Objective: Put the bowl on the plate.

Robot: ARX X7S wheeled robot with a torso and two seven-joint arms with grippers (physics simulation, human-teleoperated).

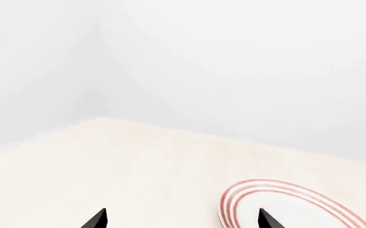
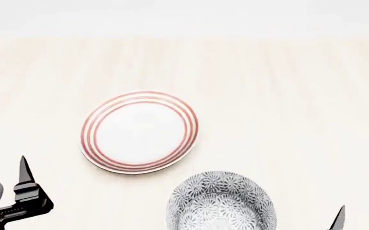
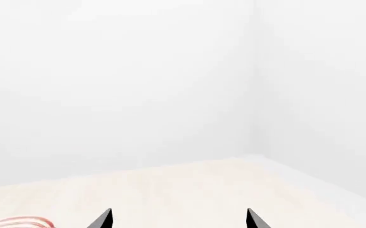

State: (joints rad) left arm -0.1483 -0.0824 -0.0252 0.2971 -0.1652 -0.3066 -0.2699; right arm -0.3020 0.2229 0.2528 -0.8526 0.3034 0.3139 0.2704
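Note:
The plate (image 2: pixel 139 132), white with red rings round its rim, lies flat on the table left of centre in the head view. The bowl (image 2: pixel 221 202), grey-blue floral, stands upright just in front of it and to its right, apart from it, cut off by the picture's lower edge. My left gripper (image 1: pixel 183 220) is open and holds nothing; one finger (image 2: pixel 24 167) shows at the lower left, short of the plate (image 1: pixel 296 205). My right gripper (image 3: pixel 178 220) is open and holds nothing, with one fingertip (image 2: pixel 339 218) to the bowl's right. A sliver of the plate's rim (image 3: pixel 24 222) shows in the right wrist view.
The pale wooden table (image 2: pixel 286 86) stretches to a far edge under a white wall (image 2: pixel 184 14). Both wrist views show a white room corner (image 3: pixel 254 95) beyond the table top. No other objects are in view.

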